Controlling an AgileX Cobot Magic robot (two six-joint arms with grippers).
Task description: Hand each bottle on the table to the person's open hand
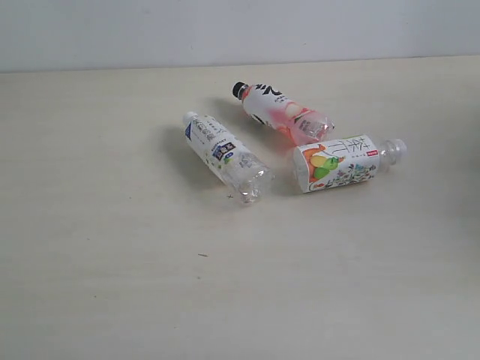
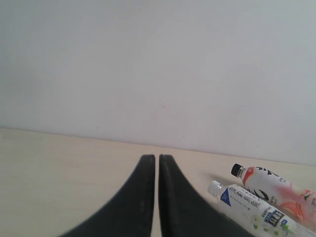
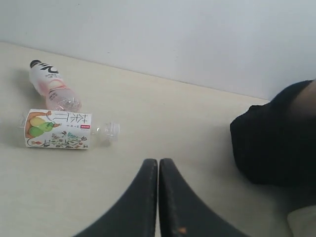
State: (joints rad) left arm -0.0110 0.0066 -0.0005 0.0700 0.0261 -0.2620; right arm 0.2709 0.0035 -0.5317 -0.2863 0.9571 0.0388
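Three bottles lie on their sides on the pale cream table (image 1: 112, 262). The white-blue label bottle (image 1: 225, 155) lies left of the group, also in the left wrist view (image 2: 252, 207). The pink-white bottle with black cap (image 1: 281, 112) lies behind, seen too in both wrist views (image 2: 274, 190) (image 3: 52, 86). The fruit-label bottle (image 1: 341, 163) lies to the right (image 3: 61, 129). The lime-and-blue bottle and the person's open hand are out of view. My left gripper (image 2: 157, 160) and right gripper (image 3: 158, 163) are shut, empty, away from the bottles and outside the exterior view.
A plain white wall (image 1: 240, 30) runs behind the table. A black sleeve or dark cloth (image 3: 276, 138) rests on the table near the right gripper, with something pale beneath it at the frame corner (image 3: 303, 222).
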